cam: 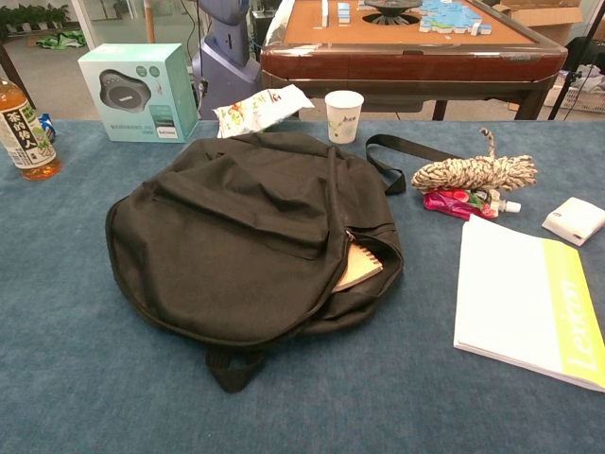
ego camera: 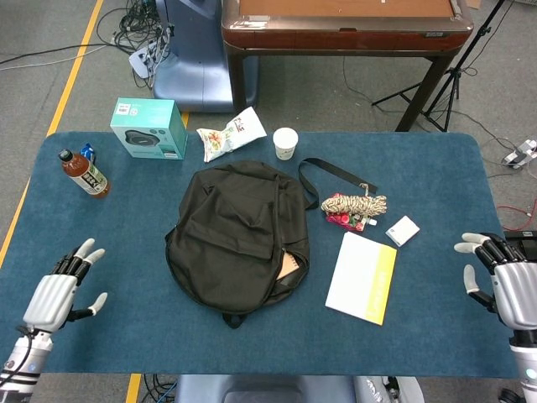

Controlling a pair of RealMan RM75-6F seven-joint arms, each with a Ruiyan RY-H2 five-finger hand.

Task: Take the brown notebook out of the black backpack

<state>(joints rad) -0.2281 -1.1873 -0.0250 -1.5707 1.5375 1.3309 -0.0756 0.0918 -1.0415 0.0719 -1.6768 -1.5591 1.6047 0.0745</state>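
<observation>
The black backpack (ego camera: 237, 237) (cam: 248, 230) lies flat in the middle of the blue table. Its side zip gapes at the lower right, and a corner of the brown notebook (ego camera: 289, 266) (cam: 358, 265) pokes out there. My left hand (ego camera: 60, 290) hovers over the table's near left corner, fingers spread, holding nothing. At the table's right edge my right hand (ego camera: 504, 282) is also spread and empty, well away from the bag. Neither hand shows in the chest view.
A white and yellow pad (ego camera: 362, 277) lies right of the bag, with a rope bundle (ego camera: 355, 204), a pink packet and a small white box (ego camera: 402, 230) behind it. A paper cup (ego camera: 285, 143), snack bag (ego camera: 230, 133), teal box (ego camera: 149, 128) and tea bottle (ego camera: 84, 174) line the far side.
</observation>
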